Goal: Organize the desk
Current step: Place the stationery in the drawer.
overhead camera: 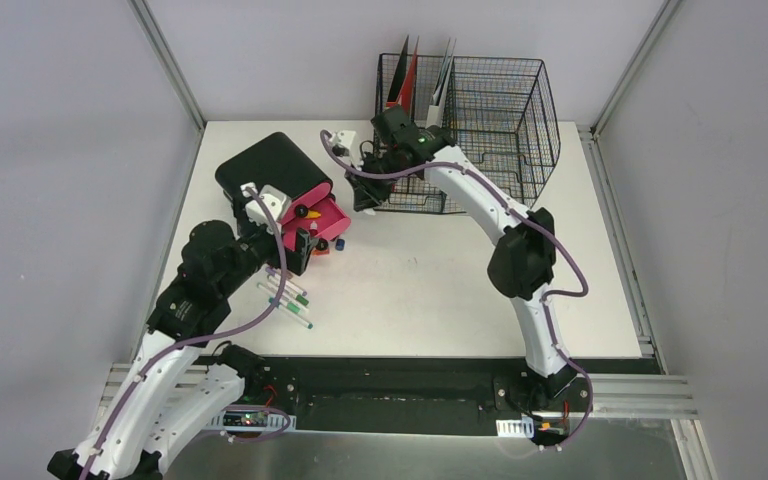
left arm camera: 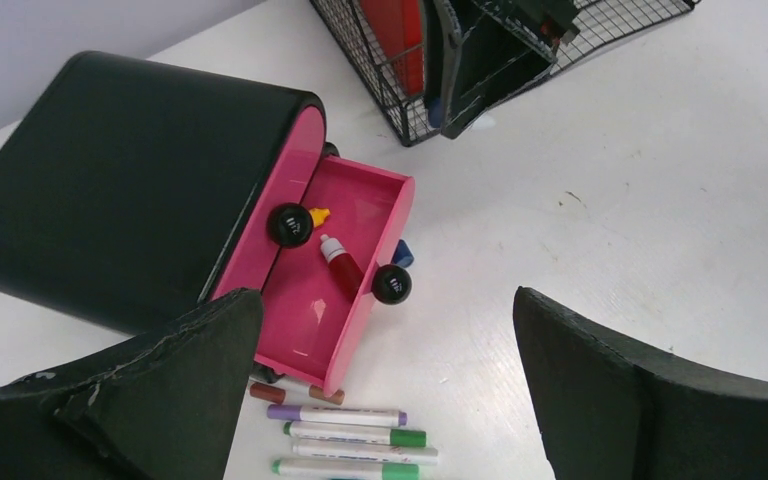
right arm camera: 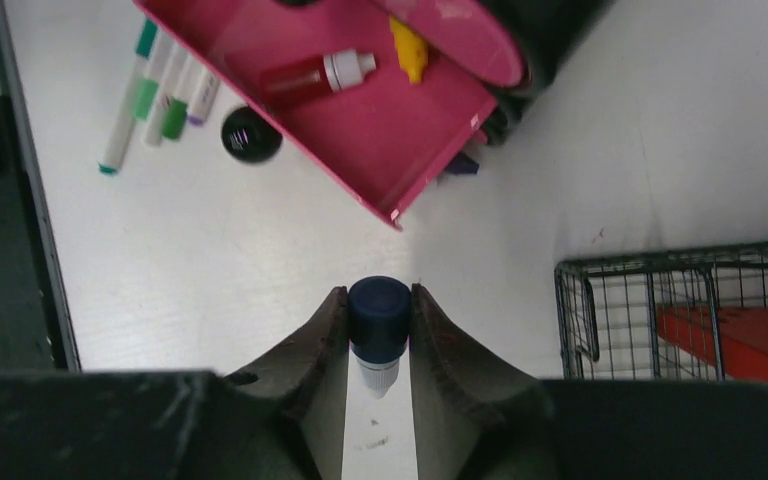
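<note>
On the white desk (overhead camera: 430, 290) lies a black box (overhead camera: 270, 170) with its pink drawer (left arm camera: 360, 200) pulled out. In the drawer are a red bottle (left arm camera: 342, 265) and a small yellow piece (left arm camera: 318, 214). Several markers (left arm camera: 350, 440) lie side by side in front of the drawer. My left gripper (left arm camera: 385, 300) hangs open over the drawer's front and the markers, holding nothing. My right gripper (right arm camera: 379, 310) is shut on a small blue bottle (right arm camera: 379, 315) with a white tip, held above the desk between the drawer (right arm camera: 360, 120) and the rack.
A black wire-mesh rack (overhead camera: 480, 130) stands at the back right with red and white folders upright in it. A blue item (left arm camera: 403, 253) and brown pieces (left arm camera: 266, 392) peek out from under the drawer. Aluminium rails (overhead camera: 625, 230) and grey walls border the desk.
</note>
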